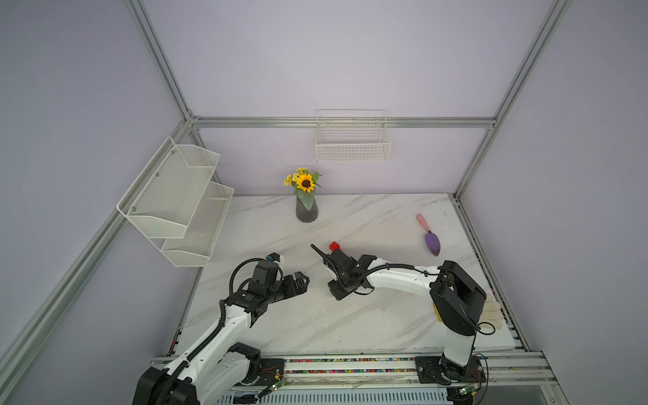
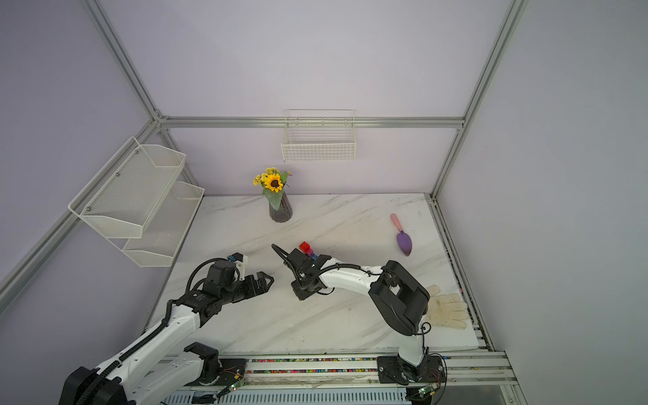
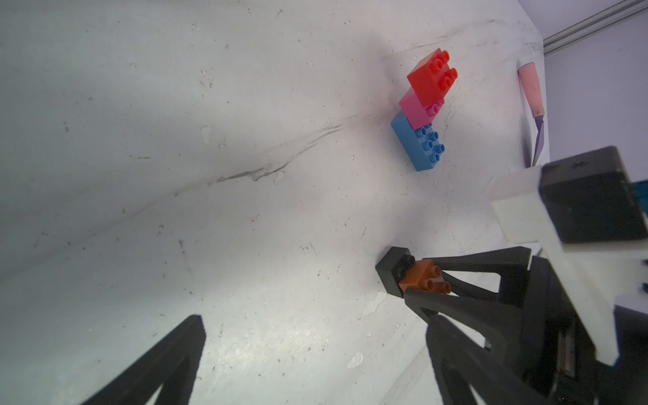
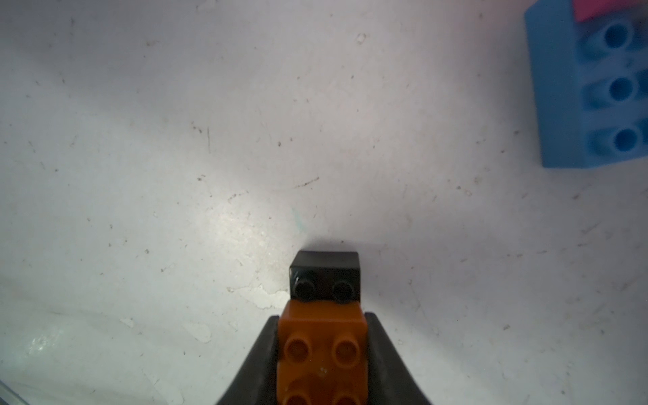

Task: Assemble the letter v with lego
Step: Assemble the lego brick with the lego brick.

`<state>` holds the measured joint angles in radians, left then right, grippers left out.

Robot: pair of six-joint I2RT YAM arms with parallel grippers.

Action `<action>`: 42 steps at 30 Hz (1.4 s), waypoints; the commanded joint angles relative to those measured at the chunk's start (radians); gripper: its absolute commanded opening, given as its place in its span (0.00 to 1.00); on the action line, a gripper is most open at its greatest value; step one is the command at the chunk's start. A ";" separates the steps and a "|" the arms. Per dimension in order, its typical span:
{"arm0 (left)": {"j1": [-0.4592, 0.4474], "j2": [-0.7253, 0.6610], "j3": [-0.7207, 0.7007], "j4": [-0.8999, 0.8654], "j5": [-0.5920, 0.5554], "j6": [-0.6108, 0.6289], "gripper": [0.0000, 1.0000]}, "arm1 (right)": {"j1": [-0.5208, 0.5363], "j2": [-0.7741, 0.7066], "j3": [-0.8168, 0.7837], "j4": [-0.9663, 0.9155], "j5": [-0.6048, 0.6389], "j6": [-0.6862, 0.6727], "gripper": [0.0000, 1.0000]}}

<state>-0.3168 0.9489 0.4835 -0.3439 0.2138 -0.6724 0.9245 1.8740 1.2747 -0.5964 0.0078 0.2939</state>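
Right gripper (image 4: 322,336) clamped on the orange brick (image 4: 322,354), a finger on each side. It overlaps the black brick (image 4: 326,277), two black studs exposed. Blue brick (image 4: 592,87) lies apart on the scuffed counter (image 4: 175,140), carrying a pink brick (image 4: 610,8).

Pale lilac walls (image 1: 350,52), aluminium frame (image 1: 263,122), white marble tabletop (image 1: 315,322). Wire basket (image 1: 353,152) on back wall, two-tier mesh shelf (image 1: 171,189) on left wall. Light even.
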 commanded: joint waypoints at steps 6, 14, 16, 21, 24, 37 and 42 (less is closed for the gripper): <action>-0.005 -0.021 -0.023 0.041 0.017 -0.013 1.00 | 0.007 0.003 -0.061 -0.018 0.051 0.073 0.22; -0.005 -0.064 -0.052 0.027 0.013 -0.006 1.00 | 0.022 0.008 -0.120 -0.022 0.085 0.112 0.22; -0.005 -0.071 -0.050 0.012 0.011 -0.003 1.00 | 0.023 0.004 -0.135 -0.017 0.074 0.109 0.22; -0.005 -0.096 -0.052 -0.003 0.003 -0.003 1.00 | 0.024 0.013 -0.121 -0.059 0.095 0.096 0.22; -0.005 -0.104 -0.052 -0.011 0.004 -0.007 1.00 | 0.024 0.011 -0.105 -0.091 0.095 0.085 0.22; -0.005 -0.132 -0.062 -0.014 0.013 -0.018 1.00 | 0.024 0.039 -0.100 -0.112 0.066 0.009 0.22; -0.005 -0.154 -0.073 -0.021 0.034 -0.015 1.00 | 0.025 0.036 -0.110 -0.097 0.019 -0.067 0.22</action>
<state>-0.3168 0.8162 0.4252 -0.3729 0.2241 -0.6884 0.9474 1.8462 1.2198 -0.5747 0.0654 0.2905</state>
